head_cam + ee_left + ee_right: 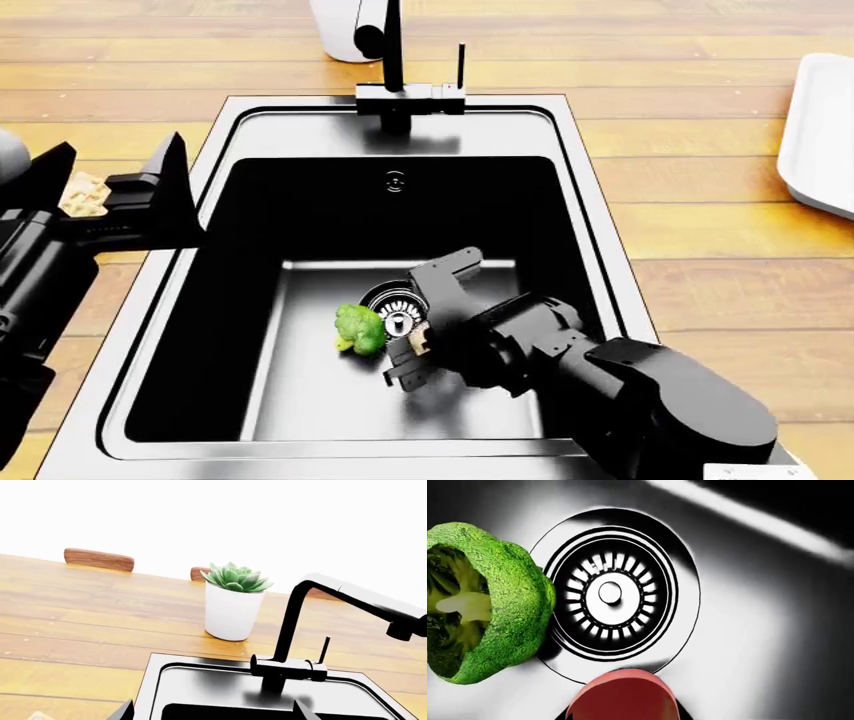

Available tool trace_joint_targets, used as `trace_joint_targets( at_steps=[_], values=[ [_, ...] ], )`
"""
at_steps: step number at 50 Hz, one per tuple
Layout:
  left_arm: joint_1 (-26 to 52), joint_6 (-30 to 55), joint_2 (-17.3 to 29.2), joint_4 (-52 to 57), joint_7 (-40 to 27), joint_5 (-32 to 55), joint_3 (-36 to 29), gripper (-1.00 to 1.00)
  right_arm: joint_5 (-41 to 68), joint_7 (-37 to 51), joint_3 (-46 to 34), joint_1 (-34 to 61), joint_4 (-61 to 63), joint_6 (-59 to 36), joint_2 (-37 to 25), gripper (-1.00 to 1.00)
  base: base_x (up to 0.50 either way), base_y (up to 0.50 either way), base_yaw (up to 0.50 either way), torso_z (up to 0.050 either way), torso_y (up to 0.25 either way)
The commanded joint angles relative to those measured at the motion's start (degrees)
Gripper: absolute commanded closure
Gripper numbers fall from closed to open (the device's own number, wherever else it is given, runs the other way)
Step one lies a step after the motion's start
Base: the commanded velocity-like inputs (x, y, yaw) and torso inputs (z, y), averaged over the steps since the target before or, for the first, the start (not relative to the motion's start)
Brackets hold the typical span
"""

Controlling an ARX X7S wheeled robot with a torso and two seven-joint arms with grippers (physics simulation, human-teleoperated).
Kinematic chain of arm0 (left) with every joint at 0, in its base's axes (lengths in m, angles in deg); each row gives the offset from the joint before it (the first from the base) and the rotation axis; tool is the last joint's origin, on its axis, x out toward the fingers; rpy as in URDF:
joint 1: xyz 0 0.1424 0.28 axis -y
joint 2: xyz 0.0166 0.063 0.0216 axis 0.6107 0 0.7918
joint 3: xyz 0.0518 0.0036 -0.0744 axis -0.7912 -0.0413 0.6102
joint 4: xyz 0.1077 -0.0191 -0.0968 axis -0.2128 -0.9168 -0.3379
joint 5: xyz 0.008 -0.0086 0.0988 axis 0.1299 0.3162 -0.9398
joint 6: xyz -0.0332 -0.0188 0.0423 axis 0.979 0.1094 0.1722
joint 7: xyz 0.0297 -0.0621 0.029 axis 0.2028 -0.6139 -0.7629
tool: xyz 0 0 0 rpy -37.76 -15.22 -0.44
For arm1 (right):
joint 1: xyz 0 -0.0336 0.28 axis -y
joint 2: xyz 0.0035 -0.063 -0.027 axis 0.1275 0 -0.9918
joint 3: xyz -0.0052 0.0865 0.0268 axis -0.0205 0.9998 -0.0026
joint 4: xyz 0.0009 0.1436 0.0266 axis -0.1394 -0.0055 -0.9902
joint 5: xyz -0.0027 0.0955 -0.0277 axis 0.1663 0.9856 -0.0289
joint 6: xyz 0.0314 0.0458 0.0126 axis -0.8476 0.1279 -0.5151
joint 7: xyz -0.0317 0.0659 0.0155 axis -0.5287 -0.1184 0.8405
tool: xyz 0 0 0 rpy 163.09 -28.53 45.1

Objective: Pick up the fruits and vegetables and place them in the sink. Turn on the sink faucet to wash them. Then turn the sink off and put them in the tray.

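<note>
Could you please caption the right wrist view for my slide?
Broccoli lies beside the steel drain on the sink floor, egg nearby.

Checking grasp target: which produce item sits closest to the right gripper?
The egg, right at the right gripper; the green broccoli lies beside the drain.

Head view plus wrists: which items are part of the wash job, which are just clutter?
Job:
broccoli
egg
sink
faucet
tray
right gripper, down in the sink by the drain

Clutter:
potted plant
waffle
wooden chair backs beyond the counter
</note>
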State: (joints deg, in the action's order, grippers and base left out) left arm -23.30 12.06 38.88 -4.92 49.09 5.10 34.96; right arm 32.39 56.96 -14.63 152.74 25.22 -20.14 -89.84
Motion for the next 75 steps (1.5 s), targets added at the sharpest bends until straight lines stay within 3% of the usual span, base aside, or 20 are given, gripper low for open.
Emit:
trace_joint_targets(
  at_steps=[1,12,21,35,56,75],
  values=[
    [-0.4,0.1,0.0,0.8,-0.5,0.2,-0.3,-1.00,-2.9,11.5,3.8,1.6,13.4,7.4,-7.4,1.00,0.00,0.00,0.00,0.000,0.000],
    [-1.7,0.5,0.3,1.6,-0.9,0.9,-0.5,-1.00,-0.2,18.1,8.1,4.9,31.8,8.8,-16.6,1.00,0.00,0.00,0.00,0.000,0.000],
    [-1.7,2.2,1.6,3.3,0.9,2.0,-2.8,-1.00,1.9,29.9,12.5,9.3,48.1,8.8,-25.9,1.00,0.00,0.00,0.00,0.000,0.000],
    [13.3,11.4,1.3,-2.7,0.8,5.6,-15.0,-1.00,3.2,37.8,15.7,8.1,58.7,11.5,-33.8,1.00,0.00,0.00,0.00,0.000,0.000],
    [29.0,18.9,-10.5,-27.1,9.4,-11.6,-38.6,-1.00,3.6,39.6,15.8,6.4,60.3,11.7,-36.0,1.00,0.00,0.00,0.00,0.000,0.000],
    [30.0,15.9,-17.2,-46.8,15.1,-21.7,-49.6,-1.00,3.1,37.9,15.7,4.9,58.2,12.7,-35.4,1.00,0.00,0.00,0.00,0.000,0.000]
  ],
)
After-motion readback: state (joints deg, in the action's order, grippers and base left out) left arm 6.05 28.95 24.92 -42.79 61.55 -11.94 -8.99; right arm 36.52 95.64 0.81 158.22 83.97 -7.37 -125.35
